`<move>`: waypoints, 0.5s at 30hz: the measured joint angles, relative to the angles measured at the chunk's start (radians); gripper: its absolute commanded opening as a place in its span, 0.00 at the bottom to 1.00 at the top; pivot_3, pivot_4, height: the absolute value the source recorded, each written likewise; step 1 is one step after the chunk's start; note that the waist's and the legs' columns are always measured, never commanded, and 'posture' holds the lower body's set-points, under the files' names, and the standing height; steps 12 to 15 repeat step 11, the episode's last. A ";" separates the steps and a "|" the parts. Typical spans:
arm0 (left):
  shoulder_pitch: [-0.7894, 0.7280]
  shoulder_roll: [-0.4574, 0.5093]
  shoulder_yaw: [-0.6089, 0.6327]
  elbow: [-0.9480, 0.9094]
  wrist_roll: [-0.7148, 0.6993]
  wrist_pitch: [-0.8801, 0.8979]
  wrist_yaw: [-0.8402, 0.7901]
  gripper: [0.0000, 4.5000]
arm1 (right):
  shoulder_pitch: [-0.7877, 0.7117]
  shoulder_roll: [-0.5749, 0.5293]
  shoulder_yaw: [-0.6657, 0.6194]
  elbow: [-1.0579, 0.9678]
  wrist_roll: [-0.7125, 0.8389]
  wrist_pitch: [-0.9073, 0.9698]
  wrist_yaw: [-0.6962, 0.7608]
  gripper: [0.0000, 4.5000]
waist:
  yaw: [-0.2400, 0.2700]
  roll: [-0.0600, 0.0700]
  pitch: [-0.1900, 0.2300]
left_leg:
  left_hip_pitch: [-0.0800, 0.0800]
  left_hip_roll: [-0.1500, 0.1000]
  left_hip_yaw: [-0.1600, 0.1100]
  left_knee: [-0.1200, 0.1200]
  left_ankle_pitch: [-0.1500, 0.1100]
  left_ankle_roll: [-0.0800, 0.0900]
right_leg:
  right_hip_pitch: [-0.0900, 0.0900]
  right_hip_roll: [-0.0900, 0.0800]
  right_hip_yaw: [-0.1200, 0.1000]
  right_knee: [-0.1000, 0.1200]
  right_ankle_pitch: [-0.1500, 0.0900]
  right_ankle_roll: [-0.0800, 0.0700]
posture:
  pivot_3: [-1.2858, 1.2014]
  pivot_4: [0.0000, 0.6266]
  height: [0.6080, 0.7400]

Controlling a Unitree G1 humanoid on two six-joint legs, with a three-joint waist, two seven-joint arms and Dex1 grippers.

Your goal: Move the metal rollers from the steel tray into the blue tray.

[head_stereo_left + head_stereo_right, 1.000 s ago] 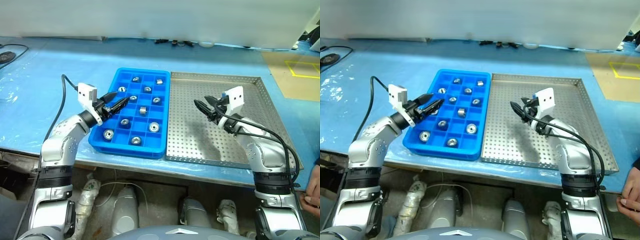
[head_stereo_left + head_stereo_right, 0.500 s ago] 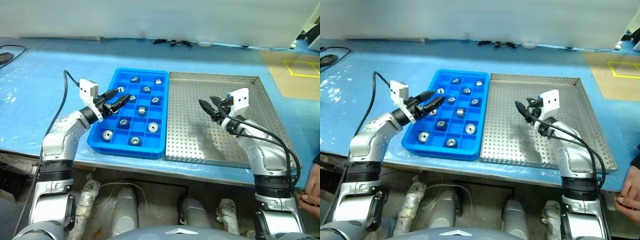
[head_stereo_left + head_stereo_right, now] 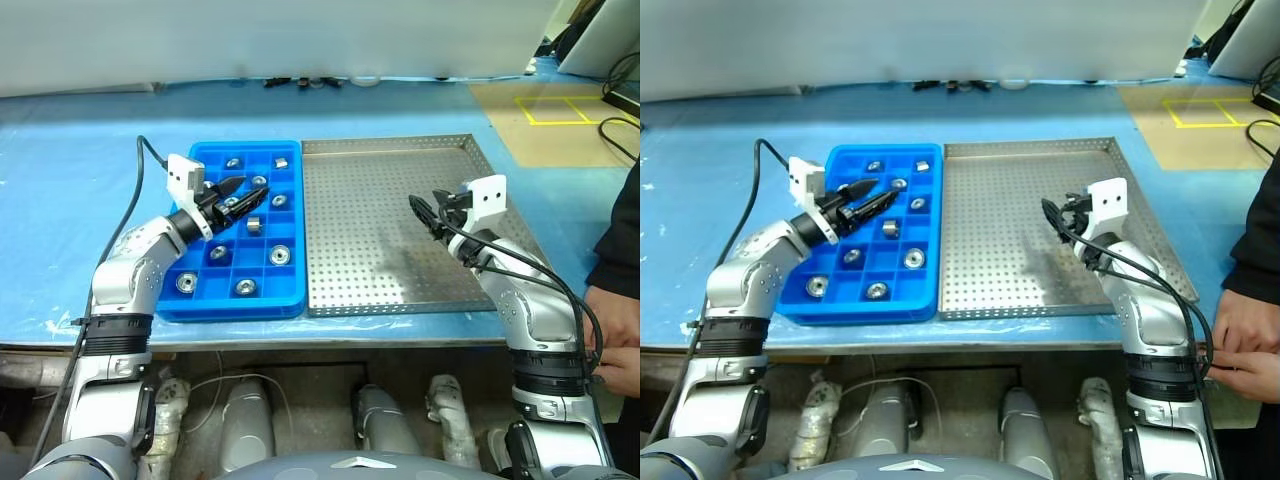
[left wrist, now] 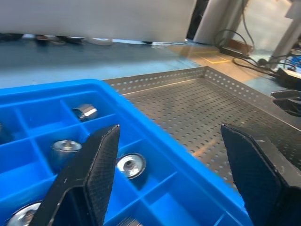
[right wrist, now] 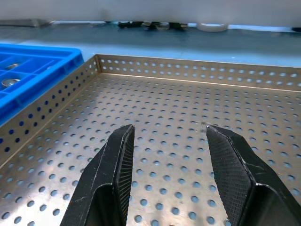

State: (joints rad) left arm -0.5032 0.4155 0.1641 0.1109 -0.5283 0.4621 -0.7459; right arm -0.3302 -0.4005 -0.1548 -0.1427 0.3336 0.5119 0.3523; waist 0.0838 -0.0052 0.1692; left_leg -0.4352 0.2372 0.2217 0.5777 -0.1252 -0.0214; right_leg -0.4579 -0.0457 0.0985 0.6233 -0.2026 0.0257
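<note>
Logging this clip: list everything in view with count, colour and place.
rollers: at least nine, silver, in the blue tray's compartments
blue tray: one, blue, on the table, left of the steel tray
steel tray: one, grey, perforated, touching the blue tray's right side
table: one, blue cover, under both trays
small items: a few, dark, at the table's far edge
tape marking: one, yellow, far right
person's hands: two, dark sleeve, right edge
left fingers: black, open, over the blue tray
right fingers: black, open, over the steel tray

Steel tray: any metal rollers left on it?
No: the steel tray shows a bare perforated floor; the metal rollers sit in the blue tray.
</note>
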 measured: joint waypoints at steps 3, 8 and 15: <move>-0.001 0.001 0.000 0.013 0.000 -0.001 -0.008 0.80 | 0.001 0.002 0.002 0.000 -0.002 0.000 -0.001 0.56 | 0.015 -0.001 0.000 | 0.006 0.004 0.008 0.010 -0.007 -0.009 | -0.008 0.024 0.034 -0.002 0.003 0.008 | 0.49 0.24 1.00; -0.013 -0.001 -0.003 0.021 0.001 -0.001 -0.012 0.80 | 0.003 0.005 0.001 0.000 -0.006 -0.001 -0.008 0.56 | -0.006 -0.005 0.001 | 0.006 -0.005 -0.008 0.018 -0.019 -0.009 | -0.006 0.014 0.028 -0.001 0.007 0.008 | 0.49 0.24 1.00; -0.013 -0.001 -0.004 0.021 0.001 0.000 -0.014 0.80 | 0.004 0.004 0.001 0.000 -0.016 -0.003 -0.012 0.56 | -0.016 -0.005 0.001 | 0.004 -0.011 -0.018 0.015 -0.018 -0.009 | -0.002 0.006 0.017 -0.002 0.005 0.006 | 0.49 0.24 1.00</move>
